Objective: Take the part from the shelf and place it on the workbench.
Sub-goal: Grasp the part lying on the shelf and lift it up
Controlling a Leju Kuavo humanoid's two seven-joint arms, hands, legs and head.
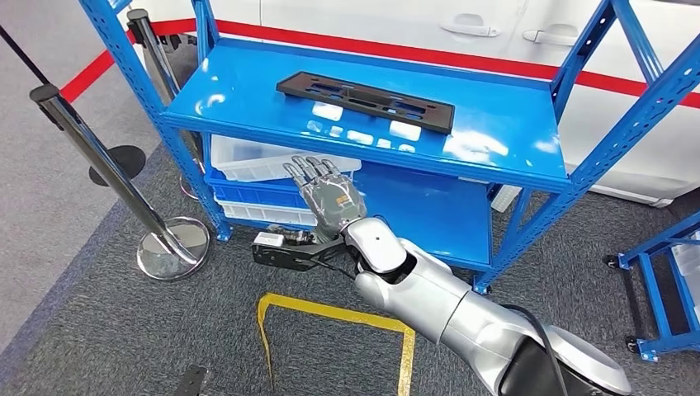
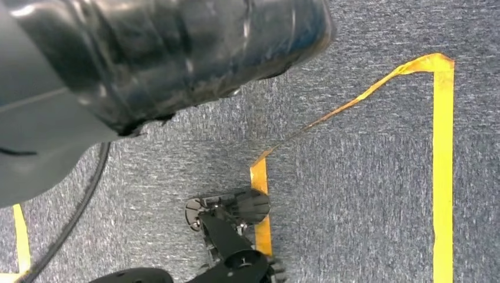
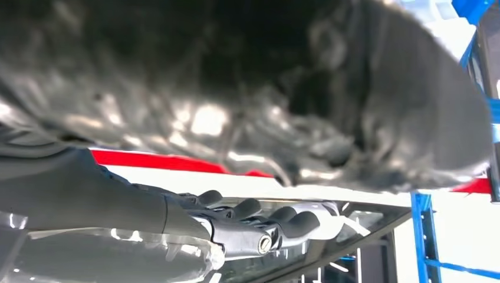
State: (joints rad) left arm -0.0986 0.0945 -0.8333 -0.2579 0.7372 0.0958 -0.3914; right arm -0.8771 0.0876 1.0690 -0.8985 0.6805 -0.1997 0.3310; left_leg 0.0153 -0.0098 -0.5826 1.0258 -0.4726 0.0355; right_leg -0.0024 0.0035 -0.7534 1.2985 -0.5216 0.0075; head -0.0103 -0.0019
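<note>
The part [image 1: 366, 101] is a long flat black plate with cut-outs, lying on the top deck of the blue shelf [image 1: 239, 91], toward its back. My right hand [image 1: 326, 194] is raised in front of the shelf, just below the top deck's front edge and in front of the part's left end. Its fingers are stretched out and hold nothing. In the right wrist view the dark fingers [image 3: 295, 223] point at the shelf's edge, and the right hand [image 3: 253, 224] is empty. My left hand [image 2: 177, 53] is a dark blurred bulk above the carpet, its fingers unclear.
Two chrome stanchion posts [image 1: 99, 157] stand left of the shelf, one with a round base [image 1: 173, 247]. White bins [image 1: 256, 161] sit on the lower deck. Yellow tape [image 1: 330, 318] marks a square on the grey carpet. Another blue rack [image 1: 660, 280] stands at far right.
</note>
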